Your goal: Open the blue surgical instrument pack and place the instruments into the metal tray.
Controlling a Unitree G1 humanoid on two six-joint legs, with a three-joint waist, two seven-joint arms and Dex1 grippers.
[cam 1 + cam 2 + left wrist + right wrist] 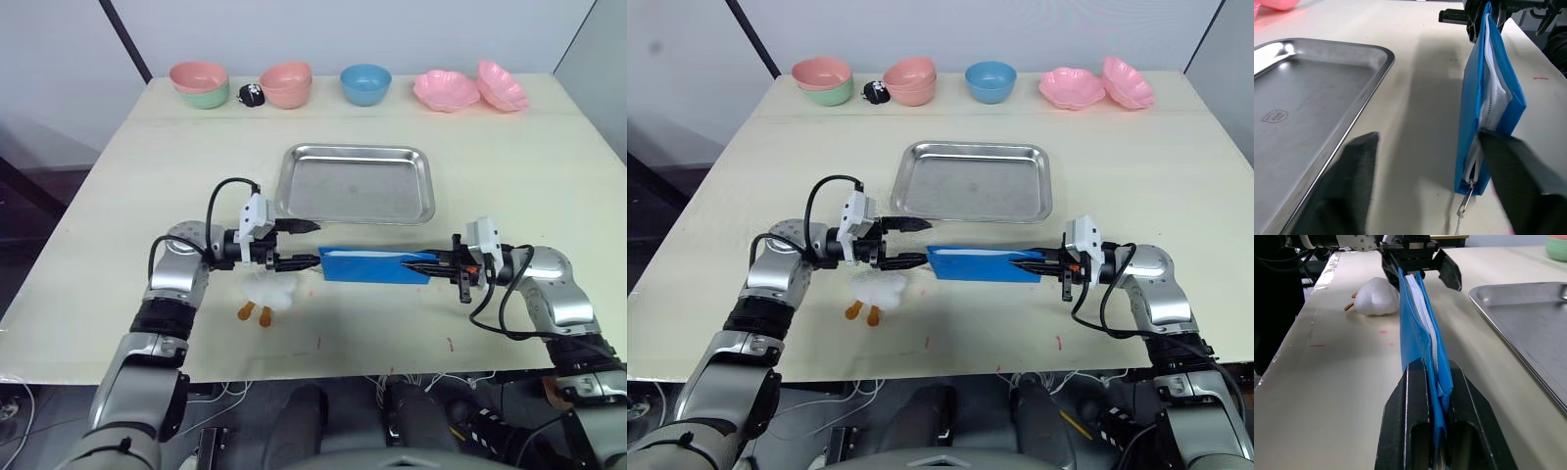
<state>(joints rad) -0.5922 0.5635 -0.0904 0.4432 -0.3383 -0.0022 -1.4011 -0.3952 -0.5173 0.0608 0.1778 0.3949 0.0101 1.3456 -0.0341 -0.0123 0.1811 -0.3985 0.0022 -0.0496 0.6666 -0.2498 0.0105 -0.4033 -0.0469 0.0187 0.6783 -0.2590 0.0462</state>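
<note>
just in front of the metal tray [356, 183], your blue surgical instrument pack [372, 265] stands on edge over the worktop [147, 157], long axis running straight from one arm to the other. your right pincer [1434, 396] is clamped on its far end. your left pincer [307, 244] stands spread, one finger against the zipper end, the pull [1465, 201] dangling nearest that arm. no instruments out yet, so i'd judge the left takes the zip.
</note>
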